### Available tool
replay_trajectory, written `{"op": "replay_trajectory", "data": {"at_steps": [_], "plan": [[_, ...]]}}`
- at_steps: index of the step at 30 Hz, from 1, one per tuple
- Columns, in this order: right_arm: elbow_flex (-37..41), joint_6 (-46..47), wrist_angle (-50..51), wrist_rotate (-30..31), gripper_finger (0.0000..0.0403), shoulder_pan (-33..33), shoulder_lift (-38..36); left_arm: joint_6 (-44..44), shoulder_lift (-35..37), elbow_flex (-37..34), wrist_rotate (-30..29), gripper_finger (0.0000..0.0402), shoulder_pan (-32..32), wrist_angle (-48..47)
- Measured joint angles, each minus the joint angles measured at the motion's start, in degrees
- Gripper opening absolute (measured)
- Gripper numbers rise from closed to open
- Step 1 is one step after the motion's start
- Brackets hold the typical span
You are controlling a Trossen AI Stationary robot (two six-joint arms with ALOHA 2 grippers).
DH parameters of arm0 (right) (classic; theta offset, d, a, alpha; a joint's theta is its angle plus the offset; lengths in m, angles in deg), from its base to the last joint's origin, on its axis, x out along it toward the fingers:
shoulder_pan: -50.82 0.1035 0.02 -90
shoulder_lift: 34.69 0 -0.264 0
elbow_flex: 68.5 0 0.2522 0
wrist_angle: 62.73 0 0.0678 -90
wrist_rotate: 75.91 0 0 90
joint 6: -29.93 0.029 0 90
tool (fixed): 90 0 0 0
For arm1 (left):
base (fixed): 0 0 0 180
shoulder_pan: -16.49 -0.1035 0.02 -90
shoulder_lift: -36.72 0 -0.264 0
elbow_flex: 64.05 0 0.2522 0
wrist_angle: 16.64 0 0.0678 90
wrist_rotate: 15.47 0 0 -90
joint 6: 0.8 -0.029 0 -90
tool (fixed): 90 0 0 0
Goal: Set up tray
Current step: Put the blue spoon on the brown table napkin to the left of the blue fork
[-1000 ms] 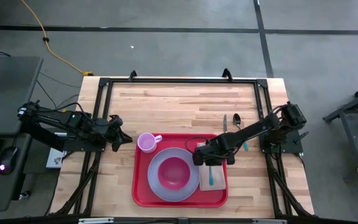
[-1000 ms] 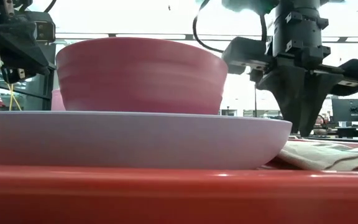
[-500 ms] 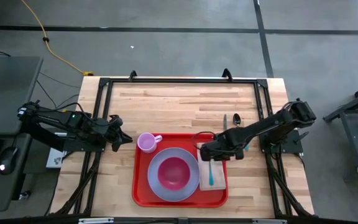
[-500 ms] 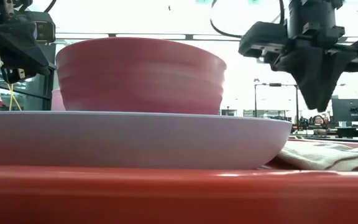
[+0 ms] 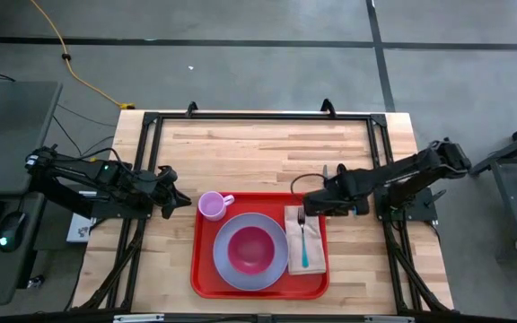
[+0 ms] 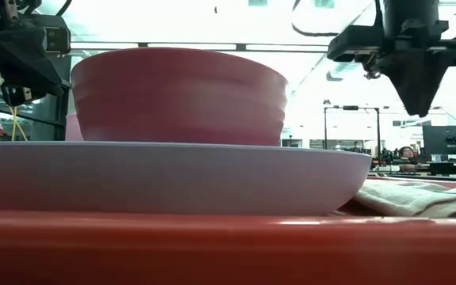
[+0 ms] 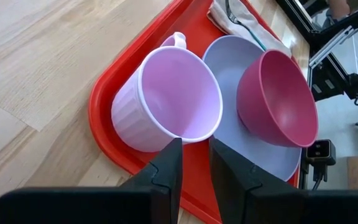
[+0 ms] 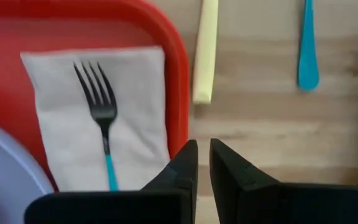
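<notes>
From above, the red tray (image 5: 260,244) lies at the six o'clock edge of the wooden table (image 5: 258,152), carrying a pink cup (image 5: 212,205) in its ten o'clock corner, a lavender plate (image 5: 249,251) with a dark pink bowl (image 5: 249,248) in the middle, and a tan napkin (image 5: 305,240) on its three o'clock side with a fork (image 5: 303,235) lying on it. The right gripper (image 5: 311,205) hangs over the tray's two o'clock corner, empty; the left gripper (image 5: 179,200) waits just off the tray's nine o'clock edge beside the cup. This view also shows a spoon (image 5: 341,170) and another utensil on the bare wood at one o'clock of the tray. The low view looks across the tray's rim (image 6: 228,237) and shows the bowl (image 6: 179,95) standing in the plate (image 6: 165,176), the napkin's (image 6: 418,198) rumpled edge, and the right gripper (image 6: 416,101) raised well clear above it, fingers drawn to a point. The left wrist view shows the cup (image 7: 166,102) upright and empty, just beyond that arm's fingers (image 7: 166,171), which stand slightly apart holding nothing. The right wrist view shows its jaws nearly together with a thin gap, the teal-handled fork (image 8: 101,118) on the napkin (image 8: 98,112), and beyond the tray edge a yellow handle (image 8: 205,50) and a teal handle (image 8: 307,43) on the wood.
</notes>
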Motion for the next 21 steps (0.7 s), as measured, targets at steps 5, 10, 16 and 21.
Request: {"op": "replay_trajectory", "data": {"at_steps": [5, 10, 16, 21], "plan": [[0.00, -2.83, -0.30, 2.95, 0.0015, -2.88, -0.02, 0.02, 0.00, 0.00, 0.00, 0.0111, 0.00, -0.04], [0.00, -6.75, -0.25, 7.13, 0.0014, -5.10, -0.02, 0.03, -0.01, 0.00, 0.00, 0.0111, 0.00, -0.05], [0.00, -10.02, -0.23, 8.19, 0.0015, -7.42, -0.02, 0.02, -0.02, 0.00, 0.00, 0.0111, -0.02, -0.09], [0.00, -11.55, -0.27, 8.91, 0.0015, -8.76, -0.01, 0.03, -0.01, 0.00, -0.01, 0.0111, 0.01, -0.20]]}}
